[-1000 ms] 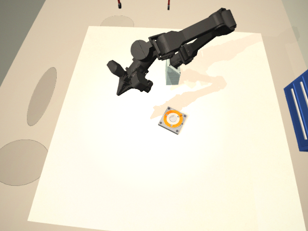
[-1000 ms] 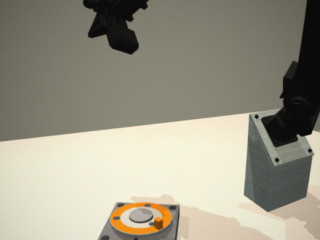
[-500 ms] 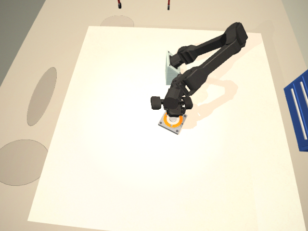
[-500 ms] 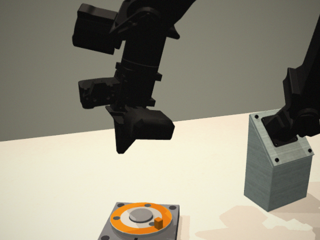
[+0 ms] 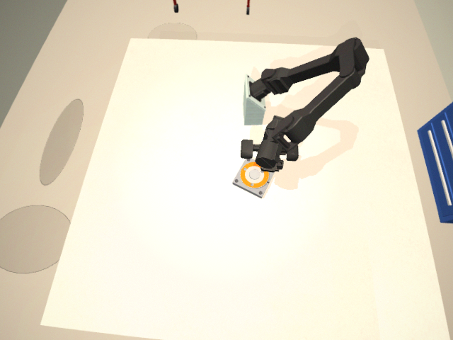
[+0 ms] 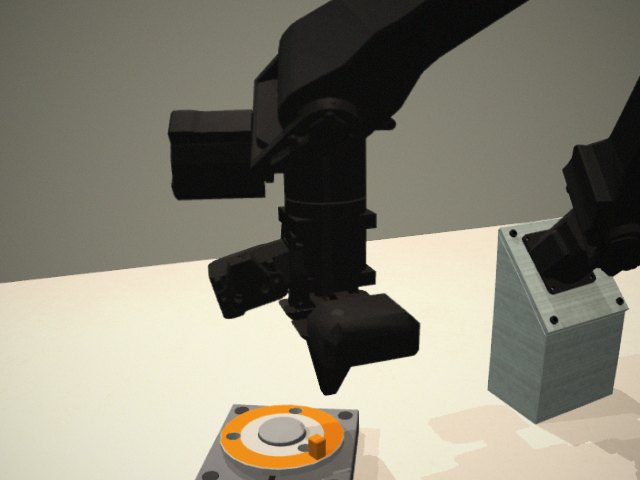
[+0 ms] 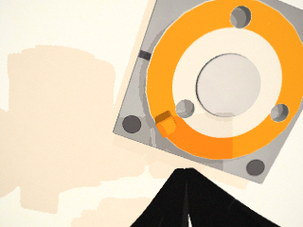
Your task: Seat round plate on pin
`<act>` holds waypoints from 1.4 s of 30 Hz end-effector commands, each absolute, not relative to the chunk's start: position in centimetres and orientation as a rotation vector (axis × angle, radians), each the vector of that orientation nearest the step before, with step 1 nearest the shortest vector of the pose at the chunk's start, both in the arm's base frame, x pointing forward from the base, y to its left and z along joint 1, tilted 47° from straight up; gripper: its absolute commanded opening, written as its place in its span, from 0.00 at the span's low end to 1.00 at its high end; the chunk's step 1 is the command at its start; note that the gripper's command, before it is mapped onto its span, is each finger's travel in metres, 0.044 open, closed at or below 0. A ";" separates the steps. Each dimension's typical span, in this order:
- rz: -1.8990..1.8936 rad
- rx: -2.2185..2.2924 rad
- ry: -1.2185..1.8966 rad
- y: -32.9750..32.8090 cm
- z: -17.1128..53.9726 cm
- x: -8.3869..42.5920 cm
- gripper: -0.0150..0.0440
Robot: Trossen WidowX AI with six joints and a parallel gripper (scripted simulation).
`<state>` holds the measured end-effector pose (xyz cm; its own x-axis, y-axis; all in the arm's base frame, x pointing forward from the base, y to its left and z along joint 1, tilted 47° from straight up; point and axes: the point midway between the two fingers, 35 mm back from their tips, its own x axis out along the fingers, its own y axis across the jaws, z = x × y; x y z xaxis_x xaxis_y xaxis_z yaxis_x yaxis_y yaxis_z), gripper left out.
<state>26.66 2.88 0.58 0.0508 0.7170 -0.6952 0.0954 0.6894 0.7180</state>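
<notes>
Step in hand: approach, contact not yet made. Gripper (image 6: 328, 384) poised above the far edge of the base (image 6: 217, 459), clear of everything, pointing down.

Gripper state: fingers pressed together into a single dark wedge, nothing between them, nothing touched. Seen in the wrist view just beyond the base's edge, tip aimed toward the plate.

Round plate (image 7: 208, 137): orange ring with a pale inner band, seated on the grey post (image 7: 228, 85) at the centre of the square grey base. Three holes visible through the plate in the wrist view. Orange tab (image 6: 316, 445) upright on the ring, at the plate's right-hand side in the exterior view. Hole next to the tab (image 7: 185, 108) just beside it on the inner band. Pin not made out in any view; tilt of the plate too slight to confirm.

Base: square, dark screw holes at the corners, resting on the white mat (image 5: 146, 219), near the slanted grey arm pedestal (image 6: 542, 351).

Next move, by judgement: lower the closed tip beside the tab, push it sideways to turn the plate about the post until the marked hole drops over the pin, then lift away. Risk: overshooting the hole, or pressing down and jamming the plate on the pin.
</notes>
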 end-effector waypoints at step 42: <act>0.548 0.727 1.477 7.0 -1.1 30.1 0.25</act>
